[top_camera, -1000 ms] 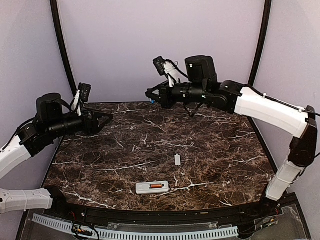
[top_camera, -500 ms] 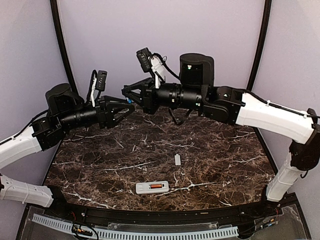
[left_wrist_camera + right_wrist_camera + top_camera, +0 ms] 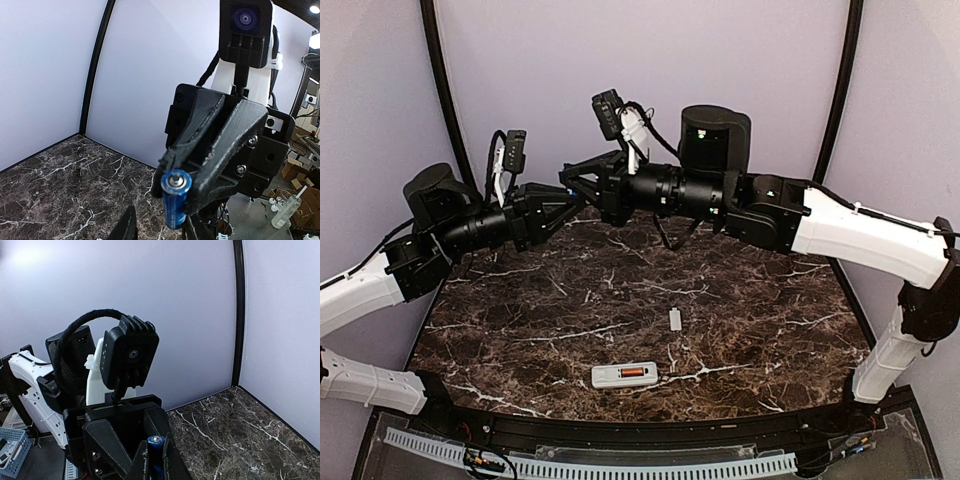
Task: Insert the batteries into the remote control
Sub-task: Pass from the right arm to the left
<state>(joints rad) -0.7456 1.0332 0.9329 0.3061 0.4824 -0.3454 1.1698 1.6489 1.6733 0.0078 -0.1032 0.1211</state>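
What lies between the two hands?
The blue battery, clamped in the right hand, its lower end between the fingers of the left hand; left wrist view.

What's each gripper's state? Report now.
Left gripper: open, fingers either side of the blue battery.
Right gripper: shut on the blue battery.

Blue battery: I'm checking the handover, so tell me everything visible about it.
The blue battery is a slim cylinder, glossy blue wrap, silvery metal cap at one end. The right hand pinches it between its black fingertips, in the air above the table. Fingers of the left hand flank its lower end; contact is unclear.
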